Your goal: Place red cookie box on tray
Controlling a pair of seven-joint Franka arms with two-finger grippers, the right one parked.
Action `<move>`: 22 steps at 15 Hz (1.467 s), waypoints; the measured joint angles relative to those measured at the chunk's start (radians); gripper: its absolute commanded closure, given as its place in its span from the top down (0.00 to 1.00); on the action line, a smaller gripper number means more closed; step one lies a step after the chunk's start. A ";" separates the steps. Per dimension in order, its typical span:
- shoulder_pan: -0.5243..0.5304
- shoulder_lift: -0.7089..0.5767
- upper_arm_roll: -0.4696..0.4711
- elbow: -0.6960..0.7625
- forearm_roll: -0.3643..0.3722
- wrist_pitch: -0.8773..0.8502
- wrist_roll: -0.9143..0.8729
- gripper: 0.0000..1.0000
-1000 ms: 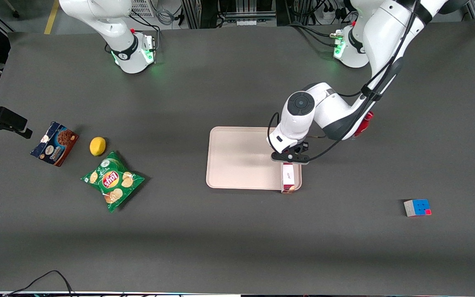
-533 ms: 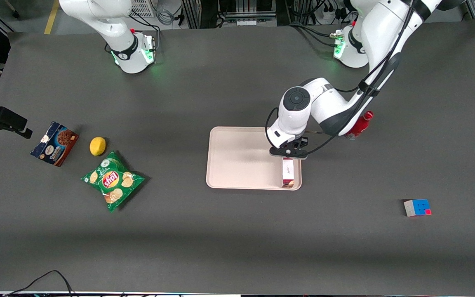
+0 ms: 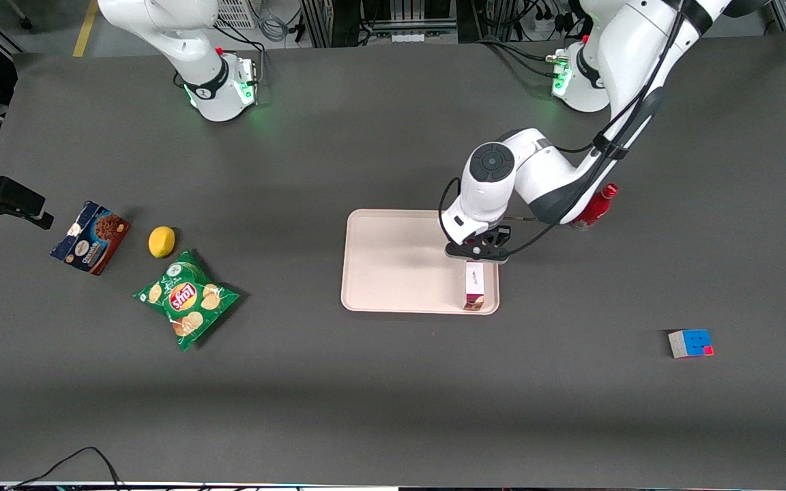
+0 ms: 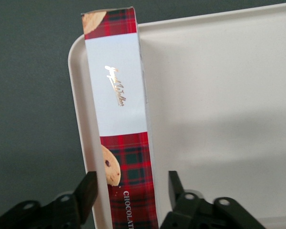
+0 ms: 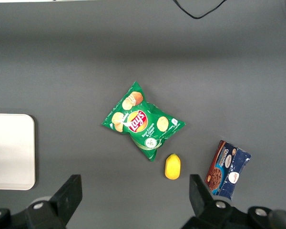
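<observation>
The red cookie box (image 3: 474, 285) lies flat on the pale pink tray (image 3: 400, 262), along the rim at the working arm's end, its plaid face and white label (image 4: 117, 90) up. One end reaches the tray corner nearest the front camera. My left gripper (image 3: 479, 254) hangs over the box's end farther from the front camera. It is open: the fingers (image 4: 88, 188) stand on either side of the box (image 4: 119, 105) with a gap on each side. One long edge of the box runs beside the tray rim (image 4: 78, 95).
A red bottle (image 3: 594, 206) stands close to the arm's elbow, off the tray. A colour cube (image 3: 690, 343) lies toward the working arm's end. A green chips bag (image 3: 186, 298), a lemon (image 3: 162, 241) and a blue-and-brown cookie box (image 3: 91, 236) lie toward the parked arm's end.
The arm drew back from the front camera with the box, whose end no longer overhangs the tray rim. The box now rests on the tray between parted fingers.
</observation>
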 measured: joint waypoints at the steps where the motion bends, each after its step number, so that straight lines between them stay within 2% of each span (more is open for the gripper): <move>1: 0.000 0.000 0.000 0.000 0.000 0.002 -0.001 1.00; 10: 0.005 -0.001 0.002 0.014 0.000 0.005 -0.002 1.00; 13: 0.010 -0.028 0.000 0.085 -0.027 -0.079 0.012 1.00; 14: 0.011 -0.049 0.000 0.121 -0.060 -0.132 0.050 1.00; 17: 0.030 -0.172 0.017 0.196 -0.220 -0.239 0.259 1.00; 21: 0.039 -0.389 0.117 0.200 -0.313 -0.354 0.410 1.00; 22: 0.038 -0.433 0.153 0.200 -0.360 -0.380 0.465 1.00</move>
